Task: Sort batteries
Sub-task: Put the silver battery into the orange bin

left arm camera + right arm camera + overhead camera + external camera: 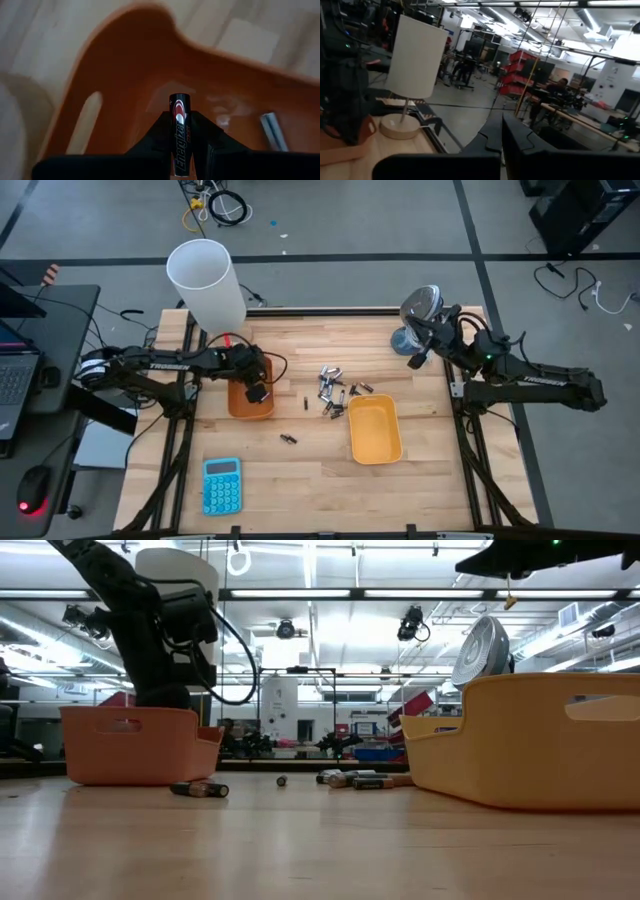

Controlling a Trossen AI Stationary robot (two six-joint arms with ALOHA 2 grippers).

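Pale planked wooden table, smooth; matt orange plastic tray; glossy black cylindrical battery; yellow plastic tray, slight sheen.

The left arm reaches in from the table's left side, its dark two-finger left gripper pointing down into the orange rectangular plastic tray beneath it. Its fingers are clamped on a black cylindrical battery that stands out past the fingertips. The right arm is folded back at the table's right rear corner, its dark right gripper raised, level and pressed closed, fingers touching.
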